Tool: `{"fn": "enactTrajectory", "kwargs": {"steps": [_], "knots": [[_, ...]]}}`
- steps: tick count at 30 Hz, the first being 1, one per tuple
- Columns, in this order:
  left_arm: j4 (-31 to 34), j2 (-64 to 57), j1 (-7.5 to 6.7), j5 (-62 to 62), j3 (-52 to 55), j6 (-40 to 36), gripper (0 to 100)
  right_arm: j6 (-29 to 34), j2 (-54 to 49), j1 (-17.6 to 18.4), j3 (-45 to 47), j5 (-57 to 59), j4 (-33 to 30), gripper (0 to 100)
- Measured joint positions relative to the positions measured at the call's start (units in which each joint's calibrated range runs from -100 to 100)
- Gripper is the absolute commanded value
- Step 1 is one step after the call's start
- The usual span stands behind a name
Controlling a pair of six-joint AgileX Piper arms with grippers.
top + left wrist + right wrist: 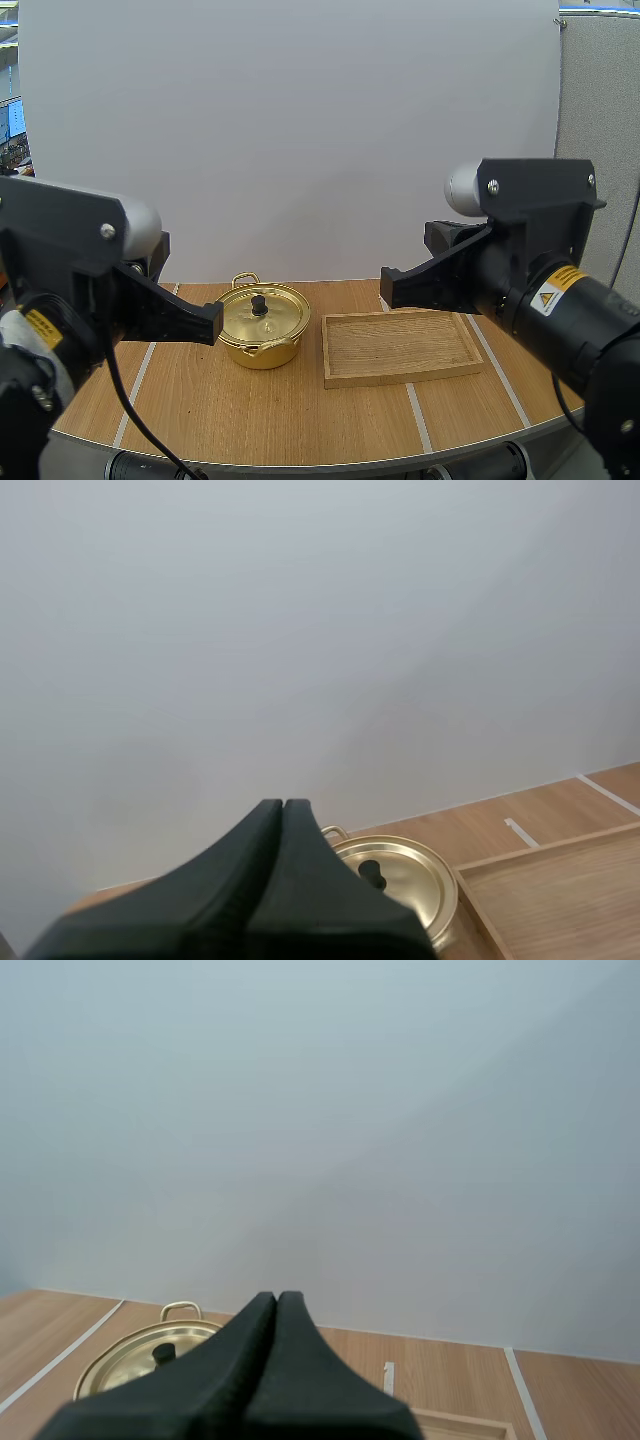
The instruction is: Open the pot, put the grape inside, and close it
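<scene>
- Yellow warning sticker (548, 297) with a black triangle on the right arm (520, 220), up and right of the pot (262, 335); writing too small to read.
- Second yellow sticker (42, 325) on the left arm (60, 240), left of the pot, likewise unreadable.
- Gold pot on the table (250, 410), lid (272, 318) on, black knob (259, 303) upright; contents hidden.
- Shallow tray (400, 347) just right of the pot, not touching, bare wood inside.
- Left gripper (283, 805) pressed into one dark wedge, holding nothing, raised left of the pot.
- Right gripper (277, 1298) closed likewise, raised right of the pot.
- Pot partly cut off behind both wedges.

Room seems open above pot (262, 326) and wooden tray (400, 346).
</scene>
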Motion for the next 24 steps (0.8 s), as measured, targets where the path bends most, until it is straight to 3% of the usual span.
{"fn": "enactTrajectory", "kwargs": {"steps": [6, 10, 24], "knots": [[0.2, 0.0, 0.60, -11.5, 5.2, 0.0, 0, 0.1, 0.0, 0.0, 11.3, -16.7, -0.1, 0], [0.3, 0.0, 0.60, -26.5, 16.2, 0.0, 0, 0.2, 0.0, 0.0, 18.4, -25.2, -0.7, 0], [-0.6, 0.0, 0.72, -43.6, 36.0, -0.7, 0, 0.2, 0.0, 0.0, 31.5, -29.7, -1.0, 0]]}}
